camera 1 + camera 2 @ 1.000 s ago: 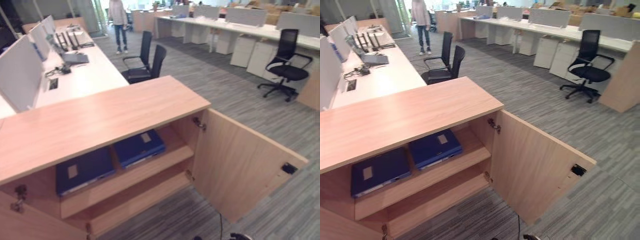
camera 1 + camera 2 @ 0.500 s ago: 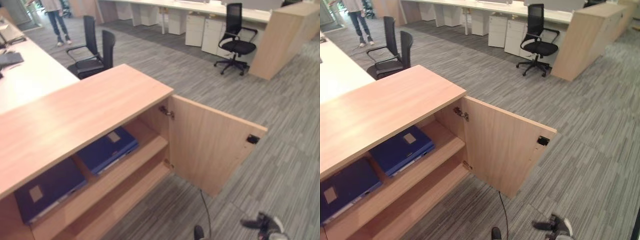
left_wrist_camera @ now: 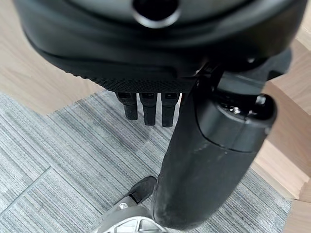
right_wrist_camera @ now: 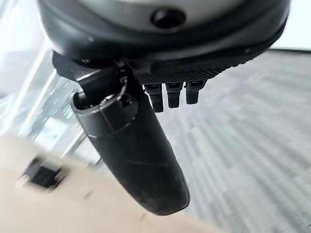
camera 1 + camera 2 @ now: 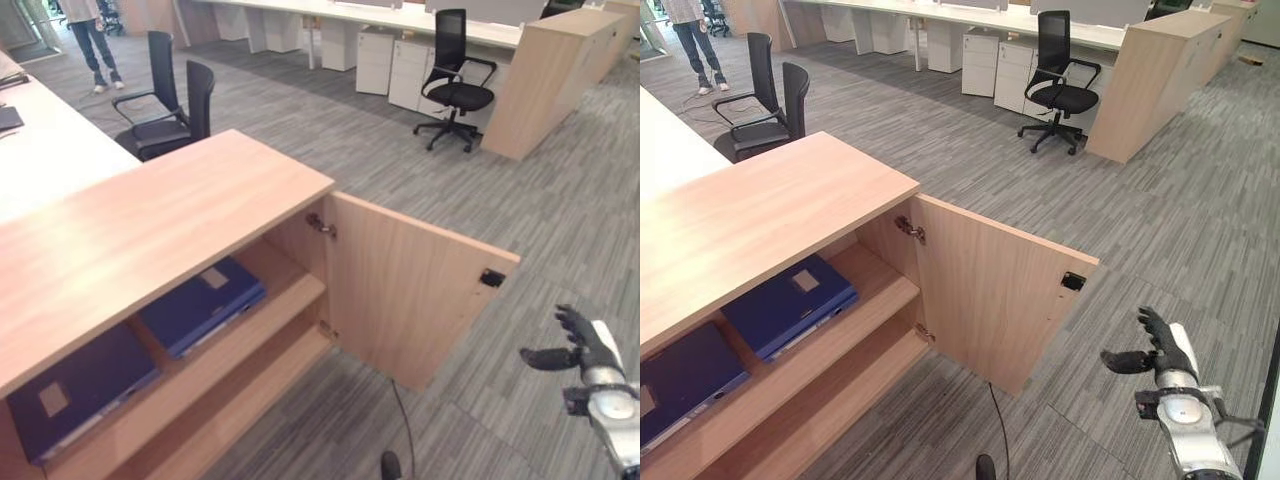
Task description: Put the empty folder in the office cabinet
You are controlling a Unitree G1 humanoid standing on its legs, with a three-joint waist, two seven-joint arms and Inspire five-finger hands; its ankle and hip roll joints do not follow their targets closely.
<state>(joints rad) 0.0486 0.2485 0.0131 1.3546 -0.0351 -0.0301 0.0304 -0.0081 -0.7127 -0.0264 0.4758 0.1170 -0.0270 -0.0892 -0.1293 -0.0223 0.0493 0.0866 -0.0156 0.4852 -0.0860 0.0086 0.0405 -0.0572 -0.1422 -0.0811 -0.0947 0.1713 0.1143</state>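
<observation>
Cabinet [image 5: 170, 230] as landmark: two blue folders [image 5: 200, 303] lie flat on its upper shelf, under the top, so stowing looks done. Its door [image 5: 415, 295] hangs open on the right, prob. left to shut. Left hand [image 3: 146, 104] near cabinet base, fingers relaxed, empty; right hand [image 5: 1160, 345] right of door, fingers spread, empty.

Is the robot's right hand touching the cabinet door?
Apart. In the right eye view, the right hand hangs open over the carpet, with a strip of grey floor plainly showing between it and the open cabinet door.
</observation>
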